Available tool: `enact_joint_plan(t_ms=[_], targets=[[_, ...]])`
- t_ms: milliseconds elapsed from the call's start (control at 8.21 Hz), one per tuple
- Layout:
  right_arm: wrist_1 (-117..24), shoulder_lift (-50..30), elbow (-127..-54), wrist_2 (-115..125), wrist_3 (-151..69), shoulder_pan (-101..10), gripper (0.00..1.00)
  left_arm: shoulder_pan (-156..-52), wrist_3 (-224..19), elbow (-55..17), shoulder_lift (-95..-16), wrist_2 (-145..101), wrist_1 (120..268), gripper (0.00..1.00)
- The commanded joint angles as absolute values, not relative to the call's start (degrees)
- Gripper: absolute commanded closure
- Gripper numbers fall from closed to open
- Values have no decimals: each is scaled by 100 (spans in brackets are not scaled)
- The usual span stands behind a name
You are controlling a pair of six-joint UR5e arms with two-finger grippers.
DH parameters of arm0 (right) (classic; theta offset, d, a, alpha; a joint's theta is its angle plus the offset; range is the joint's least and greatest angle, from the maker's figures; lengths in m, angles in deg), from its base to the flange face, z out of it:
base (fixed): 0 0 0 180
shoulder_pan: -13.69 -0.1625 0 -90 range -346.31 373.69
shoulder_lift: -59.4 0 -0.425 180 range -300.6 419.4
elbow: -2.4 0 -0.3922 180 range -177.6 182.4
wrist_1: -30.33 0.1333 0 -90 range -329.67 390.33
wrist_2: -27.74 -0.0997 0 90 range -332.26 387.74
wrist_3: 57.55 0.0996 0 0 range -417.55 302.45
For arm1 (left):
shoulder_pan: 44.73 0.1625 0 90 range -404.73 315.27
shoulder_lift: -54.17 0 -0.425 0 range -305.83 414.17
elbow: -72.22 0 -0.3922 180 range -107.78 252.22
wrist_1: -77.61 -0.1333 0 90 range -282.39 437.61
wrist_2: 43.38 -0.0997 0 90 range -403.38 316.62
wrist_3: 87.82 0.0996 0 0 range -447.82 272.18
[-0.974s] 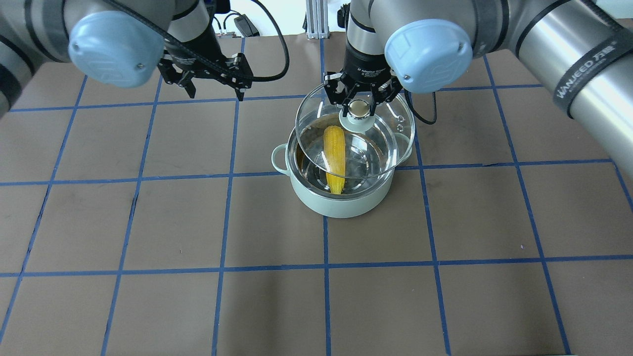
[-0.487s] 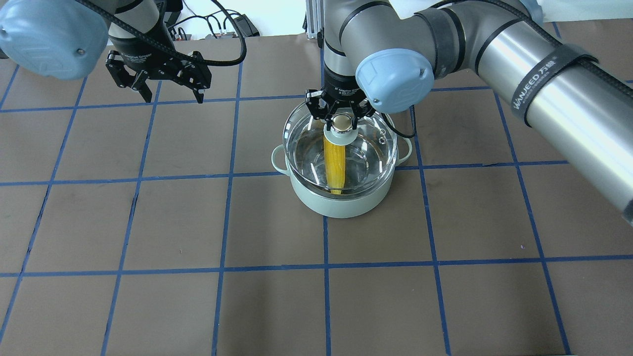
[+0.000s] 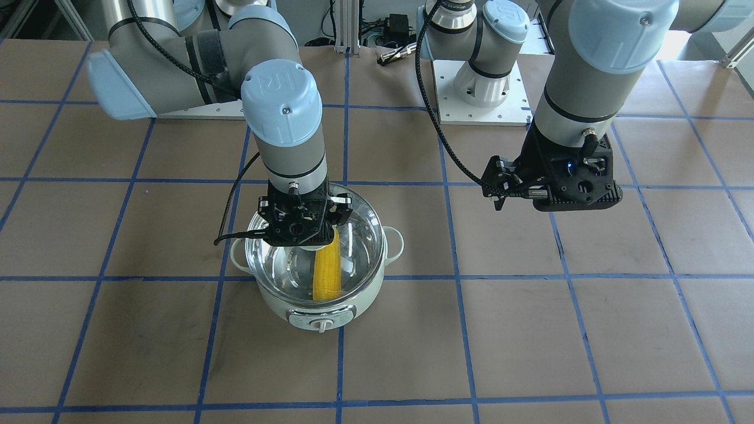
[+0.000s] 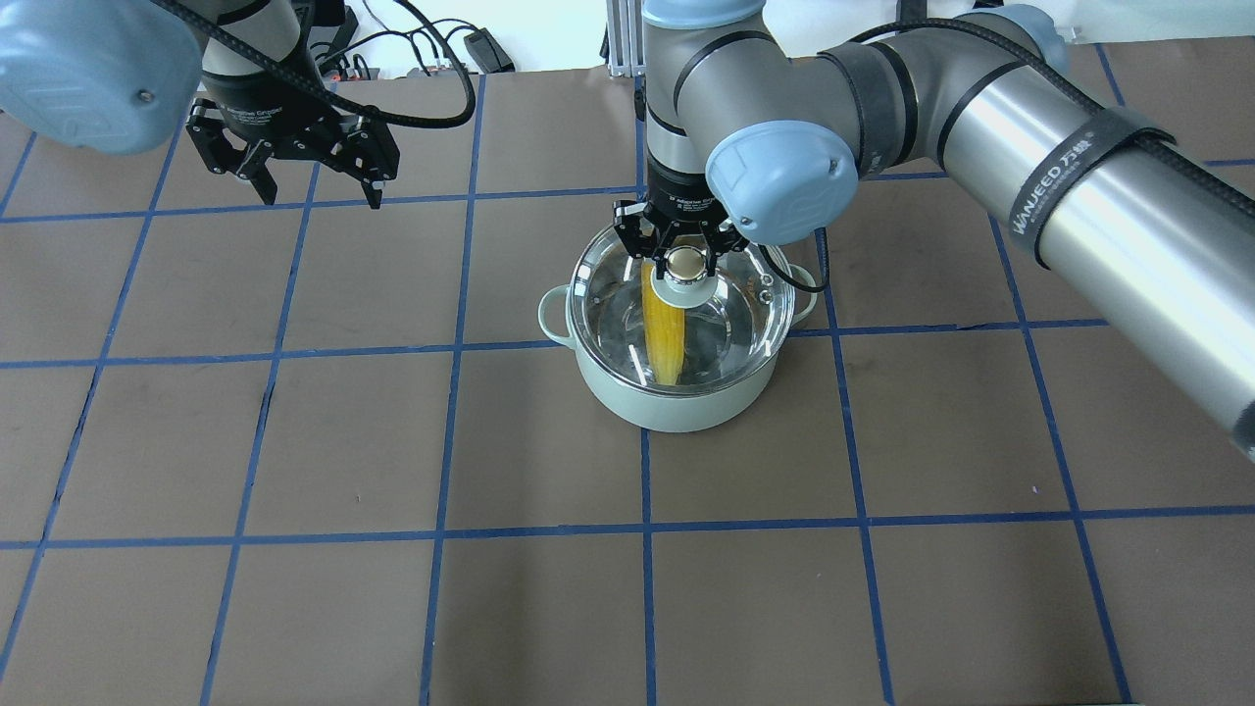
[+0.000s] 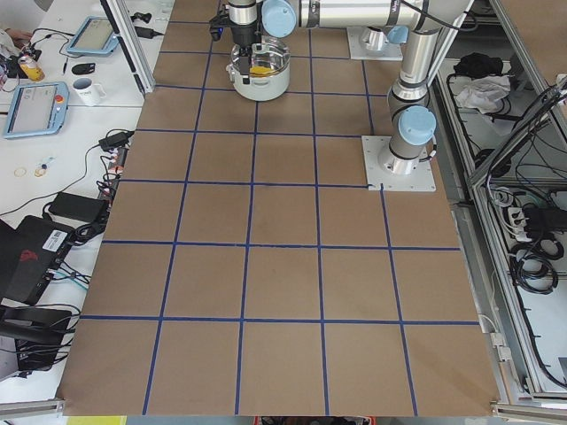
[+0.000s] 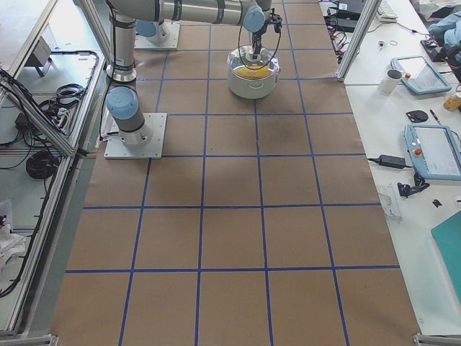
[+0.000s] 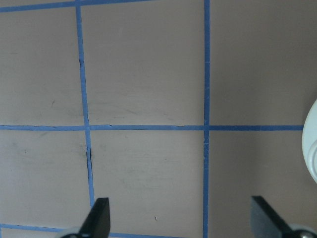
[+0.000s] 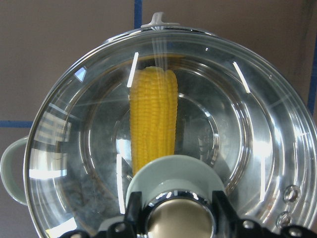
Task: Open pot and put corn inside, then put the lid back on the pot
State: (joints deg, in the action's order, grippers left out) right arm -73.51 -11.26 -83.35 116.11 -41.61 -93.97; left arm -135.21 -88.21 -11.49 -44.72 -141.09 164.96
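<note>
Our right arm points straight down, its right gripper clamped on the knob of the round clear glass lid, which covers the pale mint-green round pot. 1 bright yellow corn cob lies inside. Our left gripper hangs spread, empty, well apart.

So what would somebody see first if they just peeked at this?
The bright yellow corn jumps out first, lying inside the mint-green pot near the middle of the table, seen through the clear glass lid. Right above it the right hand grips the lid's knob. The left hand hangs open and empty off to the side.
</note>
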Motion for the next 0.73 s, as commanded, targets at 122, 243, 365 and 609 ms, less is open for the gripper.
enact_joint_plan(t_ms=[122, 243, 365, 609], targets=[[-7654, -1126, -8373, 11634, -4138, -9397, 74, -13526, -8826, -1163, -4506, -14235, 16497, 0], [-7663, -1126, -8373, 11625, -4121, -9397, 74, -13526, -8817, -1145, -4480, -14182, 16497, 0], [-7663, -1126, -8382, 11634, -4120, -9397, 74, -13526, -8817, -1145, -4471, -14164, 16497, 0], [-7663, -1126, -8382, 11625, -4103, -9397, 74, -13535, -8817, -1145, -4435, -14164, 16489, 0]])
